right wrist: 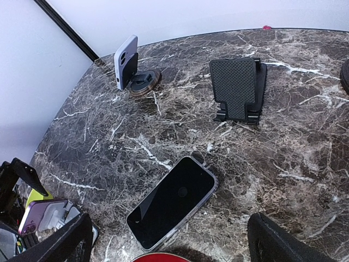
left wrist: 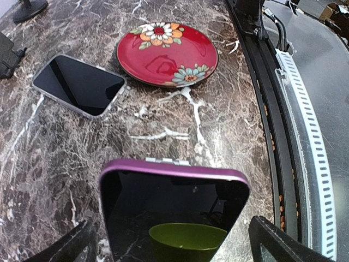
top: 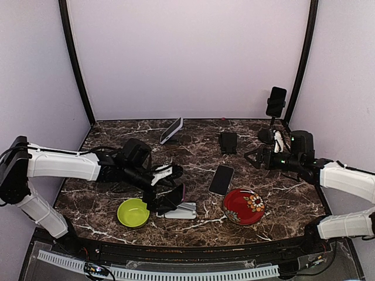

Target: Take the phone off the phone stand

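Left hand [left wrist: 174,239] spread wide, flanking purple phone [left wrist: 173,199] on white stand [top: 182,211]

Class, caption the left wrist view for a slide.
Open left pincer flanks the purple-cased phone on its stand; a flat phone and red floral plate beyond.
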Controlling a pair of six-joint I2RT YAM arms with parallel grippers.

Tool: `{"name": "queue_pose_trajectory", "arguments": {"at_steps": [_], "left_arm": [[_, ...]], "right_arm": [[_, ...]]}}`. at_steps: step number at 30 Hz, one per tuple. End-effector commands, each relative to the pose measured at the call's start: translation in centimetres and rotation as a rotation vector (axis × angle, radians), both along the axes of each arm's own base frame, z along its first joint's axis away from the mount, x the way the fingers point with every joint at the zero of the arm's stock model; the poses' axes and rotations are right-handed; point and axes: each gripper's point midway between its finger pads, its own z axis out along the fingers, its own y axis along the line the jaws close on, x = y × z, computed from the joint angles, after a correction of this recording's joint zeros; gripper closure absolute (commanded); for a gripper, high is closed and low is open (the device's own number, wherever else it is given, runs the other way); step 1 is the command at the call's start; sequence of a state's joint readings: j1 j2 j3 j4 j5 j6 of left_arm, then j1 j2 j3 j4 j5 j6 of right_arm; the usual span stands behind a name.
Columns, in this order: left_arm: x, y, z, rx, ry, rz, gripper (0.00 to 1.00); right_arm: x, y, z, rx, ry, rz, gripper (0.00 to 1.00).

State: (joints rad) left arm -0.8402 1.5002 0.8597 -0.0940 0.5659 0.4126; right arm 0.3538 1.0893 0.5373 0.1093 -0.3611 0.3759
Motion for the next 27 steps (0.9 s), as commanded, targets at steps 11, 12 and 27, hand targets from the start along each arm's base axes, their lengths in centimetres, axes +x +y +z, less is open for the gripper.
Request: {"name": "queue_pose_trajectory", "arguments": {"at_steps": [11,12,27], "left_arm": [[-1.1,0.5,-2.6,0.047,0.04,-0.054,0.01],[-1.1,0.5,-2.7,0.048,0.04,-0.054,0.01],[-0.4,0.6,-1.8,0.024,-0.031,-0.029,0.13]], "right_arm": [[0.2,0.1,0.2,0.008,-0.024,-0.004,0.01],[0.2,0.1,0.3,0.008,-0.026,-0.003,0.01],[0.2,0.0,0.3,0.005,-0.027,-0.006,0.01]]}}
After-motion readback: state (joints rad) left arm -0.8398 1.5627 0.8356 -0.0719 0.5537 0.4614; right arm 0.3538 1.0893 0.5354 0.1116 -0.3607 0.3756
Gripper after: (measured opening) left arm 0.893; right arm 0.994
